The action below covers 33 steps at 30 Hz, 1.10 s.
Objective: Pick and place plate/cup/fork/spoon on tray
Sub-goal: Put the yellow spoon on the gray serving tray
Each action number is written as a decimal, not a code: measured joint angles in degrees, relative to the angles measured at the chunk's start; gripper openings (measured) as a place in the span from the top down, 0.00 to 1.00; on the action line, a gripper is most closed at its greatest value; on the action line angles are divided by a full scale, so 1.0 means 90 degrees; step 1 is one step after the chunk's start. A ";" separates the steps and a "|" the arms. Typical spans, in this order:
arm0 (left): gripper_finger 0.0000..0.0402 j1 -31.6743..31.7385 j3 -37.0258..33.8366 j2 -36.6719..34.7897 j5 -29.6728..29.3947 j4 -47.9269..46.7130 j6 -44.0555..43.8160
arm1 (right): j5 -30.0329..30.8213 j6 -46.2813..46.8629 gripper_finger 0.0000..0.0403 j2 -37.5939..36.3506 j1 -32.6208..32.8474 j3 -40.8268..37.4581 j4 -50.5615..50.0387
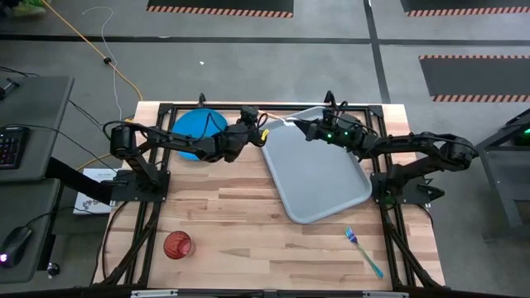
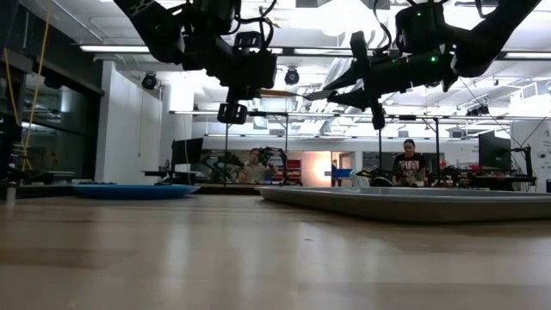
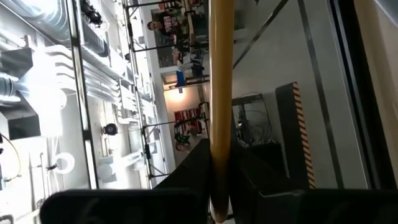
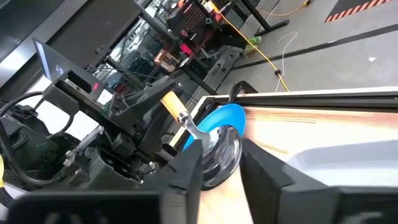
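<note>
The spoon [image 4: 205, 140] hangs in the air over the tray's far left corner, level between both grippers. Its orange handle [image 3: 221, 93] is in my left gripper [image 1: 258, 132], which is shut on it. Its silvery bowl is between the fingers of my right gripper [image 4: 221, 174], which is closing on it. The blue plate [image 1: 199, 128] lies flat at the far left under the left arm. The grey-blue tray [image 1: 319, 174] lies flat at the right. The red cup [image 1: 177, 244] stands near the front left. The blue fork [image 1: 364, 251] lies at the front right. My left gripper pinches the spoon's orange handle [image 3: 220, 186] between its two fingers, coming level from the table's left. The handle runs forward along the fingers. The spoon is lifted clear of the table. My right gripper has the spoon's silvery bowl [image 4: 224, 152] between its two fingers, one on each side. The fingers come level from the table's right. The bowl is held clear above the tray.
Dark frame bars [image 1: 248, 106] run along the table's far edge and sides. Bare wood [image 1: 240, 207] lies between the cup and the tray. People and equipment show in the room beyond the table [image 2: 409, 164].
</note>
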 joint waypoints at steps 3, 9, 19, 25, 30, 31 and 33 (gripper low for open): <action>0.95 0.0002 0.0000 0.0000 0.0001 -0.0002 -0.0007 | -0.0003 0.0021 0.88 0.0000 0.0000 0.0000 -0.0019; 0.85 0.0006 0.0000 0.0005 0.0080 -0.0012 -0.0215 | -0.0026 -0.0253 0.96 0.0000 0.0002 0.0000 -0.0025; 0.57 -0.0046 0.0000 0.0007 0.0032 -0.0015 -0.0753 | 0.0173 -0.0709 1.00 0.0000 -0.0001 0.0000 -0.0007; 0.48 -0.0170 0.0000 0.0007 -0.0290 -0.0274 -0.1225 | 0.0206 -0.0894 1.00 -0.0030 -0.0265 0.0000 -0.0215; 0.47 -0.0392 0.0000 0.0007 -0.0291 -0.0692 -0.1759 | 0.0352 -0.1205 1.00 -0.0330 -0.0583 0.0000 -0.0899; 0.47 -0.0444 0.0000 0.0007 -0.0291 -0.0775 -0.1881 | 0.0444 -0.1316 1.00 -0.0438 -0.0631 0.0000 -0.1063; 0.47 -0.0550 0.0000 0.0007 -0.0286 -0.0926 -0.2132 | 0.0642 -0.1609 1.00 -0.0687 -0.0715 0.0092 -0.1683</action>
